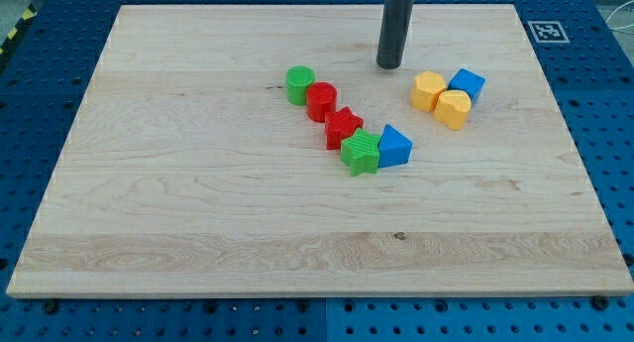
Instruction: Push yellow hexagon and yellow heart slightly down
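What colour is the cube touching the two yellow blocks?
Blue: the blue cube sits at the view's right of the yellow hexagon, seen in the camera view.

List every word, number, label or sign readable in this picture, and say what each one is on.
No readable words, numbers or brands.
One sign only: a black-and-white square marker on the board's top right corner in the view; a pattern, not text.
The blocks carry no print, nor does the rod; my tip sits up-left of the yellow hexagon.
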Robot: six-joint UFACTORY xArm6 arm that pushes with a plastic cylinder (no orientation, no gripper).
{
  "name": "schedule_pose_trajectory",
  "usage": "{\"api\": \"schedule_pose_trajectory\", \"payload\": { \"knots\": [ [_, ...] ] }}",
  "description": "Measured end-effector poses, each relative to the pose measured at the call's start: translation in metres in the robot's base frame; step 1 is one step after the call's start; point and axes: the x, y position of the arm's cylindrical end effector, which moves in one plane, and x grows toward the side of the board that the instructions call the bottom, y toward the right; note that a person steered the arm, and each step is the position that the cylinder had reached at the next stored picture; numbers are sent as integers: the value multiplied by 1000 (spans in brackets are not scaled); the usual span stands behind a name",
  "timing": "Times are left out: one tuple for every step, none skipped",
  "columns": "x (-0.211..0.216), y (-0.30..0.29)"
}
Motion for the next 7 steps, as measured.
{"api": "schedule_pose_trajectory", "payload": {
  "knots": [
    [0,6],
    [2,19],
    [16,29],
    [38,29],
    [53,29],
    [55,29],
    [55,29]
  ]
}}
